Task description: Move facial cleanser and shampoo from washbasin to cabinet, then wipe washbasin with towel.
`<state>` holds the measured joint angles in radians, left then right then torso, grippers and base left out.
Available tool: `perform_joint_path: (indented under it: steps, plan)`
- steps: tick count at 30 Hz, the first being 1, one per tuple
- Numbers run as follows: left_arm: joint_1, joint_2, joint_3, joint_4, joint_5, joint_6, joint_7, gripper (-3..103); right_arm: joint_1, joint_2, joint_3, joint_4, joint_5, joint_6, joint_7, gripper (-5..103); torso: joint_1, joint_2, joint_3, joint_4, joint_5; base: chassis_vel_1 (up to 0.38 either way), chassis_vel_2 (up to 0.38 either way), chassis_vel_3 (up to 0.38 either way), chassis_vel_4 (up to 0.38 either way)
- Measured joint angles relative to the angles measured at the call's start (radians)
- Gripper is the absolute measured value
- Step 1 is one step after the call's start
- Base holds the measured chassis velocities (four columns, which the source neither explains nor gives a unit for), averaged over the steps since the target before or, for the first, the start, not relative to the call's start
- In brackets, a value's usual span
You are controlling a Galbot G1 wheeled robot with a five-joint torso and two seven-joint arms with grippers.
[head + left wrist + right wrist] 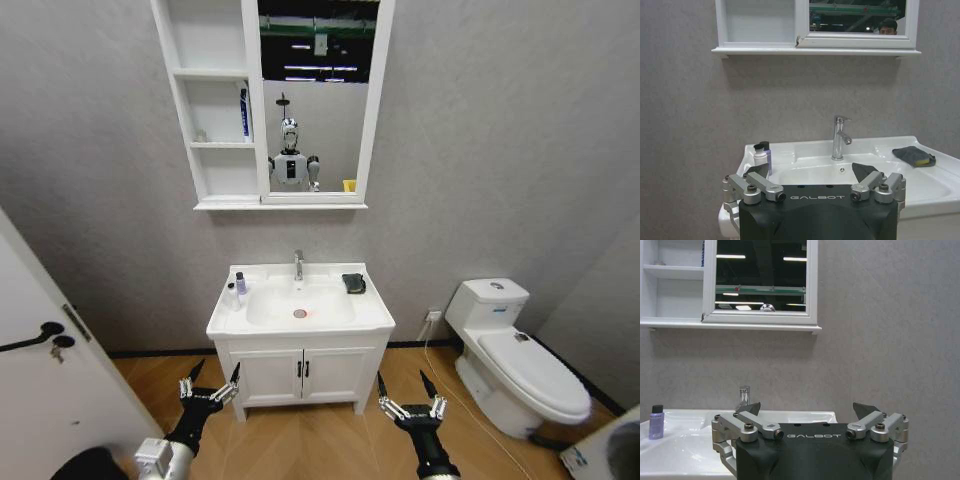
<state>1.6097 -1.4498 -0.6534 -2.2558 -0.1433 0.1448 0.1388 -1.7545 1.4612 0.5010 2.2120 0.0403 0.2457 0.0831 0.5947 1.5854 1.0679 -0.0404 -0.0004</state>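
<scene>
Standing on the back left corner of the white ceramic washbasin [300,322], left of the chrome faucet [298,265], are two small bottles. The white bottle with a black cap [759,156] and the purple bottle with a dark cap [240,284] stand upright and close together, with their long sides pointing up and their caps on top. I cannot read them, so I cannot tell which is the cleanser and which is the shampoo. Right of the faucet, on the back right corner, lies the small dark grey folded towel [353,283]. It lies flat, with something yellow peeking from under one edge.

Above the faucet hangs the white wall cabinet with open shelves and a tall mirror [222,110]. A blue and white bottle [244,112] already stands upright on its middle shelf.

Below the faucet, in front of the vanity doors, the left gripper [210,383] and the right gripper [410,396] are both spread wide and hold nothing. Both are well apart from the bottles.

Here is what could go wrong. The bottles are tall and thin and crowd each other, so a claw reaching for one may bump the other and tip it into the bowl. The shelves sit high above the faucet, so a bottle could hit a shelf edge and fall.
</scene>
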Motion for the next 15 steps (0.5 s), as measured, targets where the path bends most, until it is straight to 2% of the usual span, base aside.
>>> perform_joint_path:
  steps: [2, 5, 8, 9, 12, 15]
  plan:
    - [-0.003, 0.000, 0.000, 0.005, 0.000, 0.000, 0.000, 93, 0.009, -0.001, -0.001, -0.007, 0.000, 0.005, -0.002, 100, 0.000, 0.000, 0.000, 0.0006, 0.0011, -0.362, 0.356, 0.329, -0.353]
    - [-0.007, 0.000, 0.001, 0.012, 0.000, 0.000, -0.001, 93, 0.025, -0.002, 0.000, -0.024, -0.014, 0.036, -0.002, 100, 0.000, 0.000, 0.000, 0.0002, 0.0001, -0.356, 0.338, 0.347, -0.357]
    - [-0.012, 0.000, 0.000, 0.017, 0.000, 0.000, -0.006, 93, 0.036, -0.002, 0.004, -0.031, -0.031, 0.045, 0.001, 100, 0.000, 0.000, 0.000, 0.0009, 0.0015, -0.315, 0.321, 0.345, -0.337]
    - [-0.020, 0.001, 0.000, 0.024, 0.002, 0.000, -0.016, 93, 0.039, -0.002, 0.004, -0.032, -0.033, 0.044, 0.002, 100, 0.000, 0.000, 0.000, 0.0002, -0.0001, -0.296, 0.278, 0.311, -0.297]
    - [-0.039, 0.003, -0.001, 0.040, 0.013, 0.000, -0.034, 93, 0.044, -0.004, 0.005, -0.033, -0.033, 0.036, -0.002, 100, 0.001, 0.000, 0.000, 0.0006, 0.0005, -0.246, 0.264, 0.228, -0.207]
    - [-0.072, 0.011, 0.006, 0.075, 0.019, 0.002, -0.053, 93, 0.048, -0.010, 0.007, -0.033, -0.032, 0.031, -0.008, 100, 0.001, -0.001, 0.000, 0.0005, 0.0006, -0.140, 0.140, 0.038, -0.012]
